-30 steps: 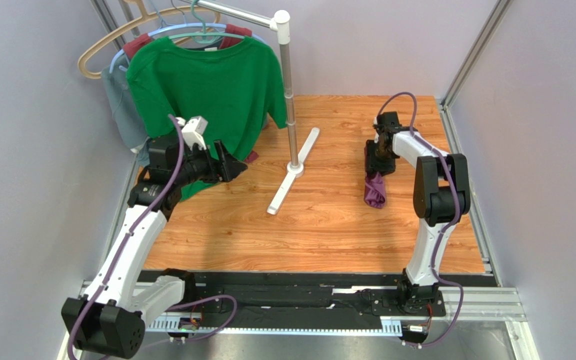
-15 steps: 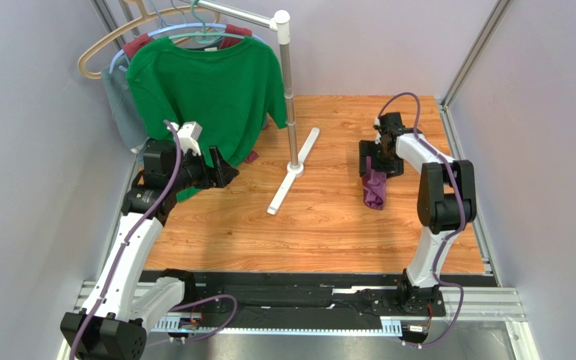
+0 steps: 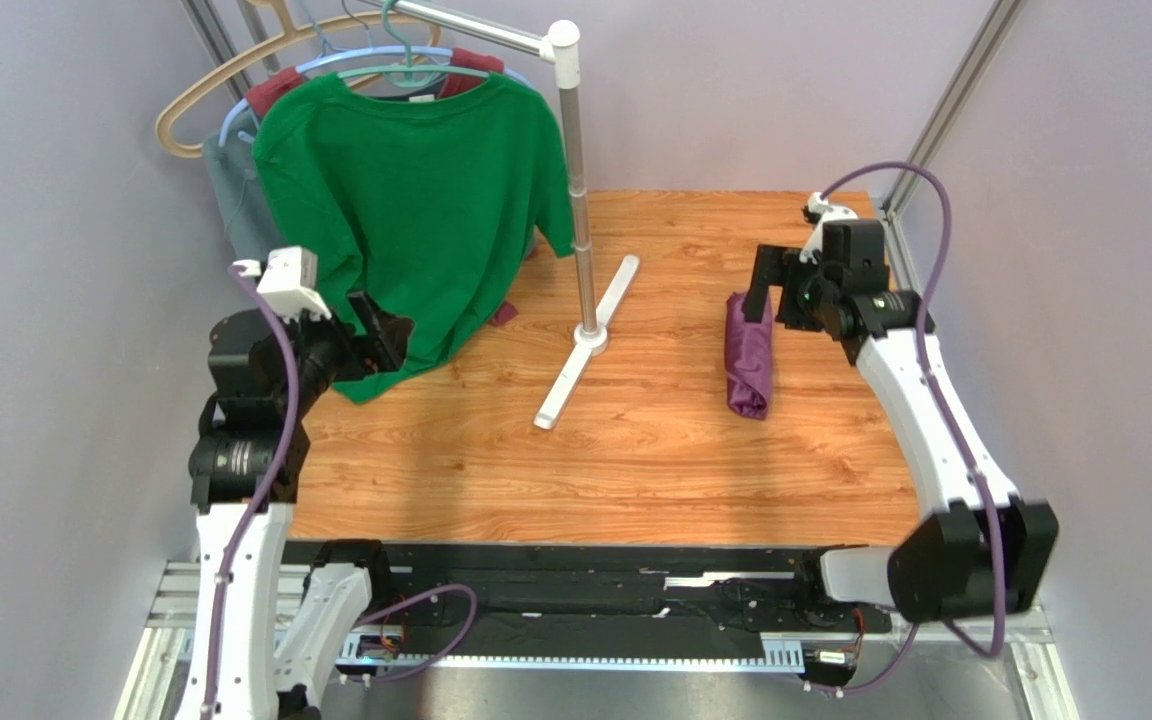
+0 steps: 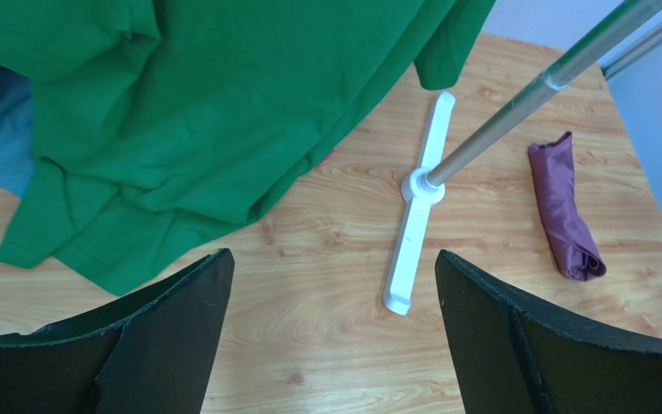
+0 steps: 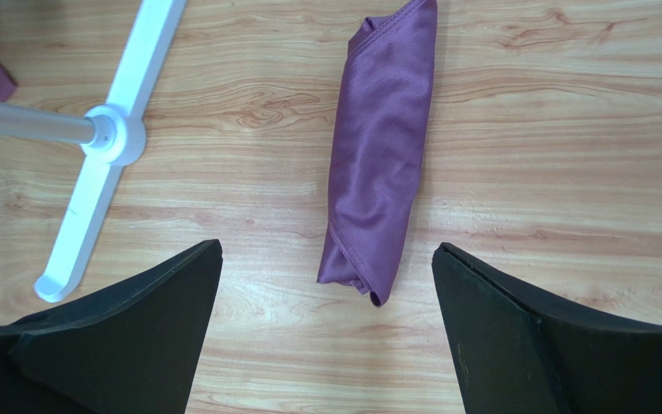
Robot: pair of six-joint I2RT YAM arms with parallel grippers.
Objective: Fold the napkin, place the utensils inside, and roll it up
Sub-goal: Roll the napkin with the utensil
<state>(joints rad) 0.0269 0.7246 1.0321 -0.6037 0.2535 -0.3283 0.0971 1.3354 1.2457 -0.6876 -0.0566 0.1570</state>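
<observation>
Napkin looks rolled up on the bench, left end effector and right end effector both open and empty, so just back off.

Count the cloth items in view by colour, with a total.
Green: 1, T-shirt
Maroon: 1, maroon garment, mostly hidden behind the T-shirt
Grey-blue: 1, grey-blue garment, left of the T-shirt
Purple: 1, napkin, rolled, lying on the table
Total: 4
</observation>
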